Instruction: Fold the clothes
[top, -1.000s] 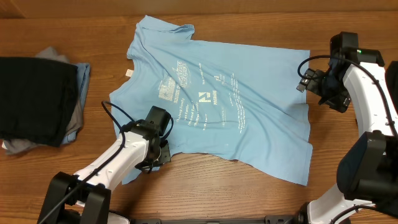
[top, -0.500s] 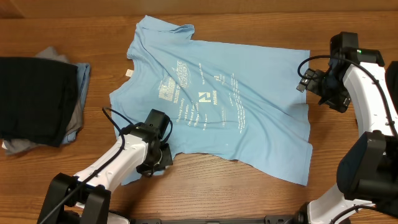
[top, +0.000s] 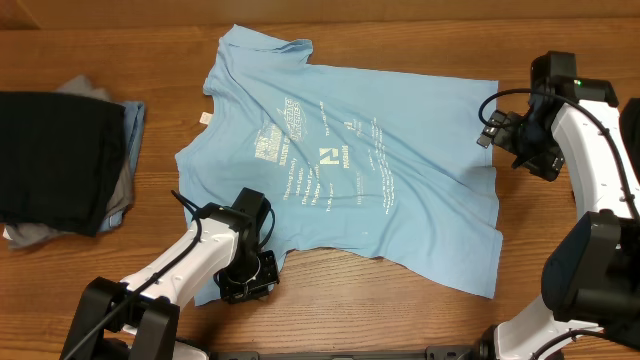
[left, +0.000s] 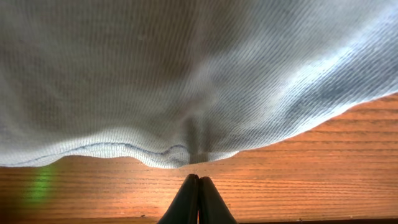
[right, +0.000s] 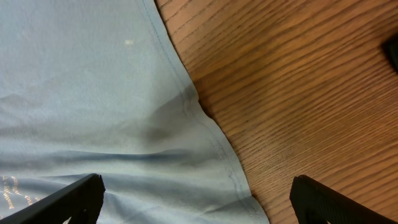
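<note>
Left gripper: fingers pressed together into one dark point, low over the wooden table. Just ahead of the tips, the loose edge of the light blue T-shirt, puckered into a small crease right in line with them. No cloth seen between the tips. Touching the hem or just short of it: cannot tell. Bare wood to either side of the fingers.

Right gripper: fingers spread wide, one above the shirt, the other above bare wood. Between them, the stitched hem, slanting away from the tips, with a soft wrinkle in the cloth on the shirt side. Nothing held.

Seen from above: shirt lying open and fairly flat, pale print up, stretched between the two grippers. Closed fingers at its near corner on the collar side, spread fingers beside its bottom hem at the other end.

Well apart from both sets of fingers, out past the closed pair, a pile of folded clothes: black on top, grey and blue showing underneath.
</note>
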